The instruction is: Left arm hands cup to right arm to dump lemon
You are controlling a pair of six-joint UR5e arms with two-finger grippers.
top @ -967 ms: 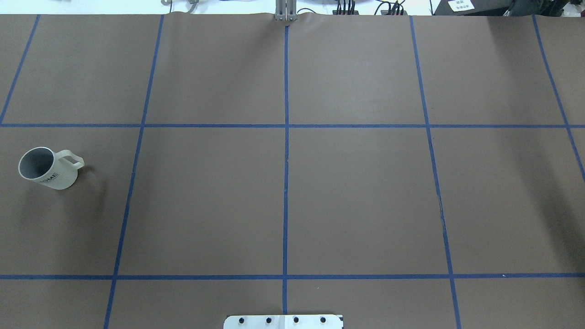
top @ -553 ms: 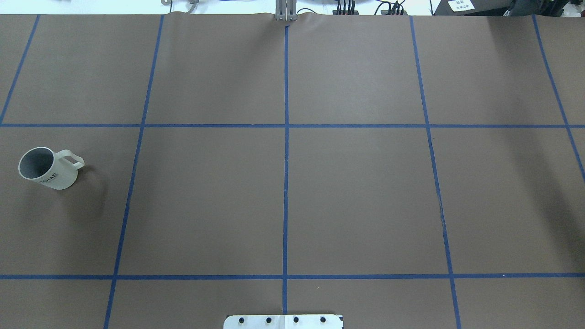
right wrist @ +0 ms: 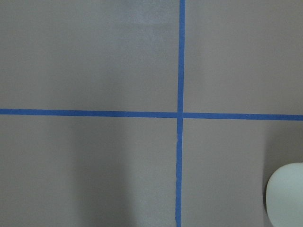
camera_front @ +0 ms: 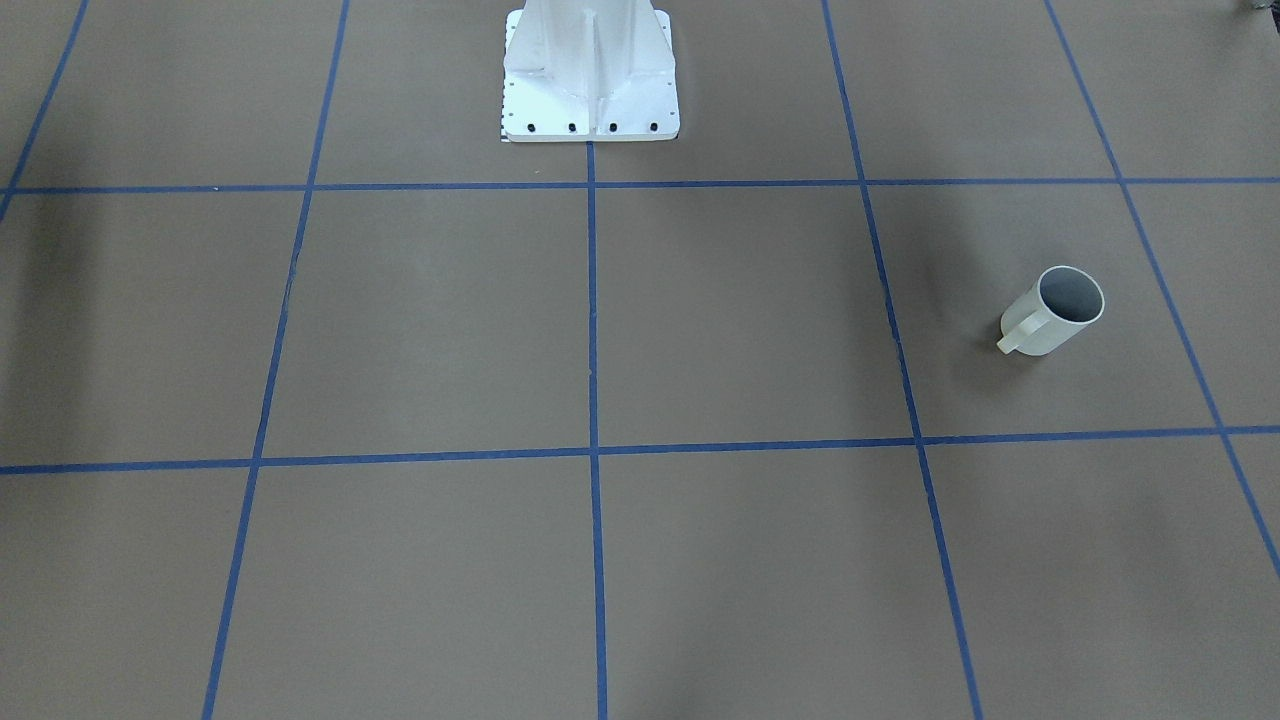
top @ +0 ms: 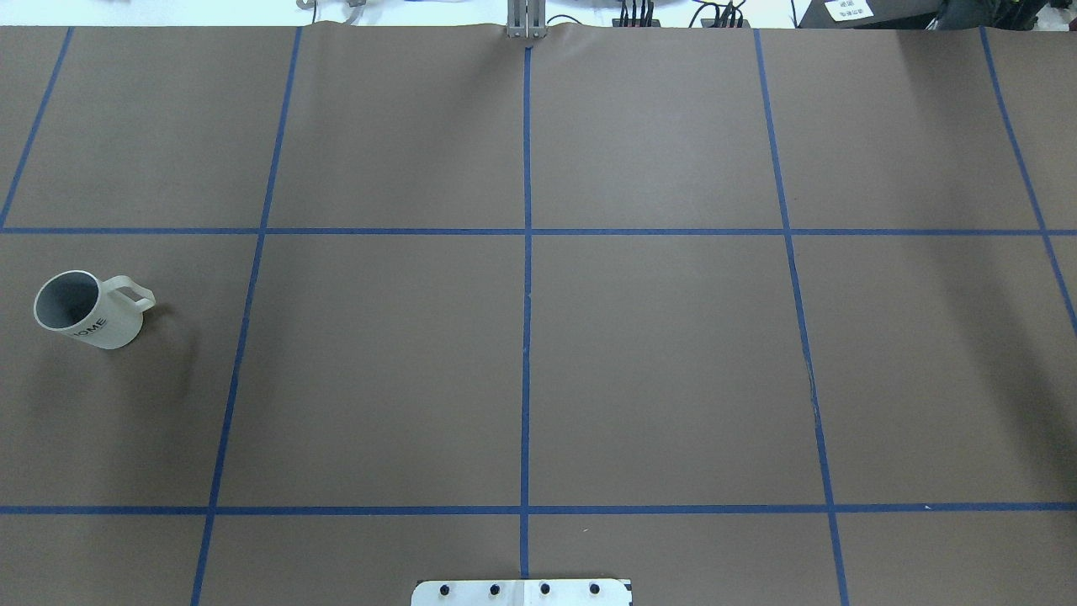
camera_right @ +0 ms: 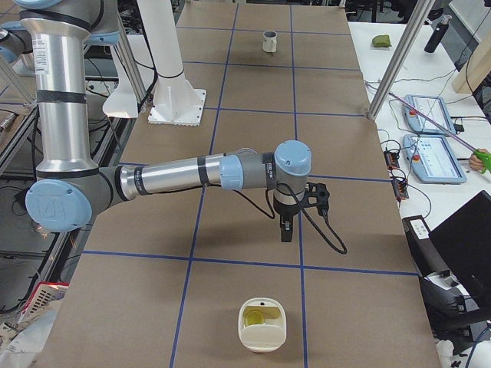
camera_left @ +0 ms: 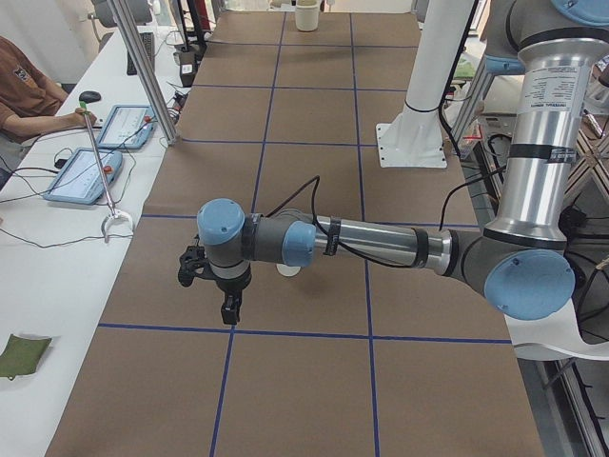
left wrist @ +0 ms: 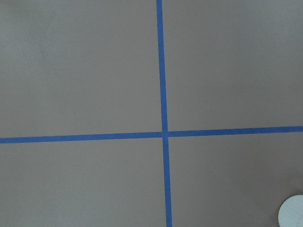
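Nothing has shifted on the table (top: pixel 656 362). Above it hang the left gripper (camera_left: pixel 228 309) and right gripper (camera_right: pixel 285 228), spread impossible to tell. Overhead, the cup (top: pixel 84 311) stands at nine o'clock; the lemon (camera_right: pixel 255 315) lies in a dish (camera_right: pixel 265 342) at six o'clock, right-side view.

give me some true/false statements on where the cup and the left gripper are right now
The cup stands upright on the table. True.
The left gripper holds the cup. False: it hangs above bare table, apart from the cup.
The cup's handle points toward the table's middle. True.
The cup sits on the robot's right side. False: it is on the left side.
A cream container holds a yellow piece. True.
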